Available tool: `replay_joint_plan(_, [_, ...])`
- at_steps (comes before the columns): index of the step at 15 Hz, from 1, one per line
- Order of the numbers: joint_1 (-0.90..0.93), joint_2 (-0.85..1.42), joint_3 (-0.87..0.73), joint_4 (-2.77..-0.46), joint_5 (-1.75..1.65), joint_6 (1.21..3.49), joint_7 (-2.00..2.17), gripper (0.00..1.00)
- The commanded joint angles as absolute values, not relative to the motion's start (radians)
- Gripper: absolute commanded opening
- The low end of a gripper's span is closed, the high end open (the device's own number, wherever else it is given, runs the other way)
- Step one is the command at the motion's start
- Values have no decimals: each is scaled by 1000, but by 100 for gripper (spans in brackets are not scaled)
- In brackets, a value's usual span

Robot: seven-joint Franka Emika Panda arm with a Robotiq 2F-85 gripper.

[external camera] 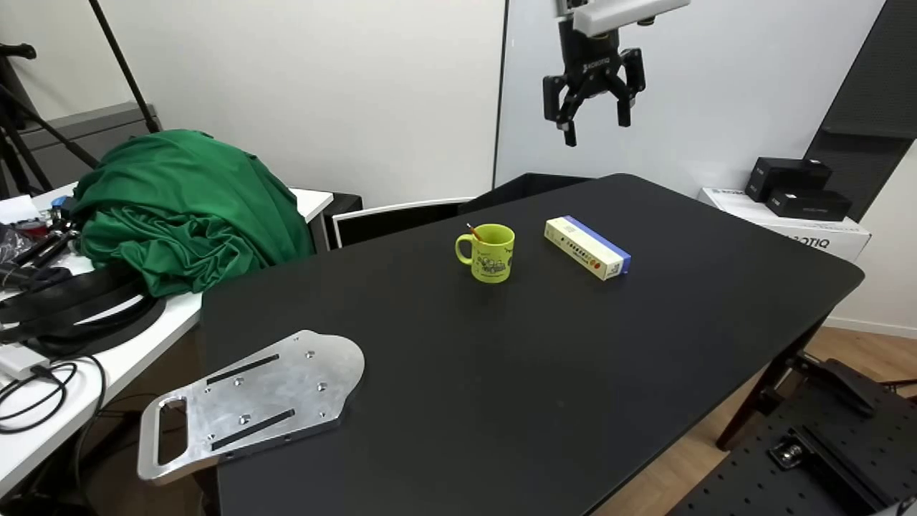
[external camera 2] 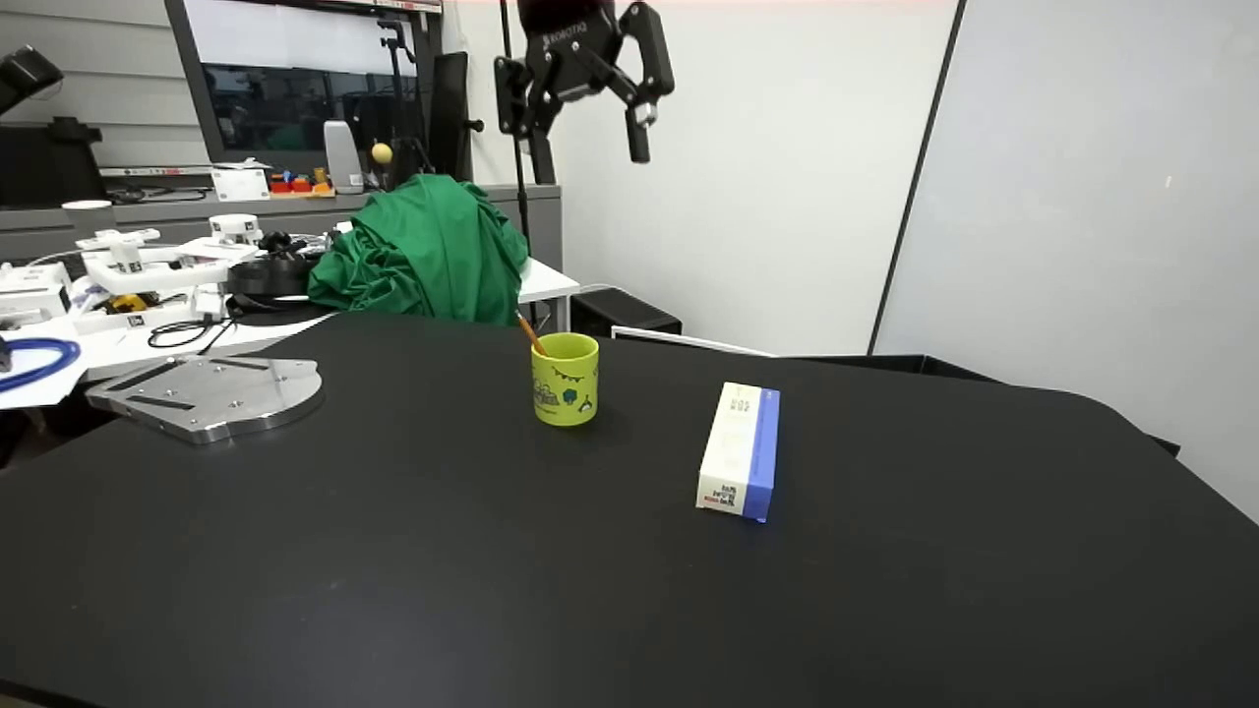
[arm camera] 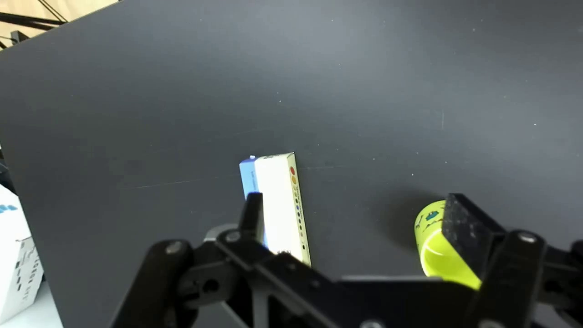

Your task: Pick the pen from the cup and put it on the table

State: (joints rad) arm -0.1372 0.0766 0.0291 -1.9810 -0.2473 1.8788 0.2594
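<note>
The yellow-green cup (external camera: 491,262) stands upright on the black table (external camera: 444,387); it also shows in an exterior view (external camera 2: 566,391). The orange pen (external camera: 473,231) leans in the cup with its end above the rim, also in an exterior view (external camera 2: 531,335). My gripper (external camera: 597,130) is open and empty, high above the table and apart from the cup; both exterior views show it (external camera 2: 590,165). In the wrist view, the cup (arm camera: 430,221) lies partly behind the right finger of the gripper (arm camera: 354,200), and the pen is hidden.
A flat yellow-white and blue box (external camera: 584,247) lies on the table beside the cup, also in the wrist view (arm camera: 278,200). A silver metal plate (external camera: 286,390) lies at the table's edge. A green cloth (external camera: 186,204) covers part of a cluttered white desk. White walls stand behind.
</note>
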Motion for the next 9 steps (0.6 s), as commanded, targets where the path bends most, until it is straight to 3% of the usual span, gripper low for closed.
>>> replay_joint_plan(1, [-92,317,-22,-1733,-208,1748,371,100])
replay_joint_plan(9, [-16,694,-75,-1332,16,1458,602,100])
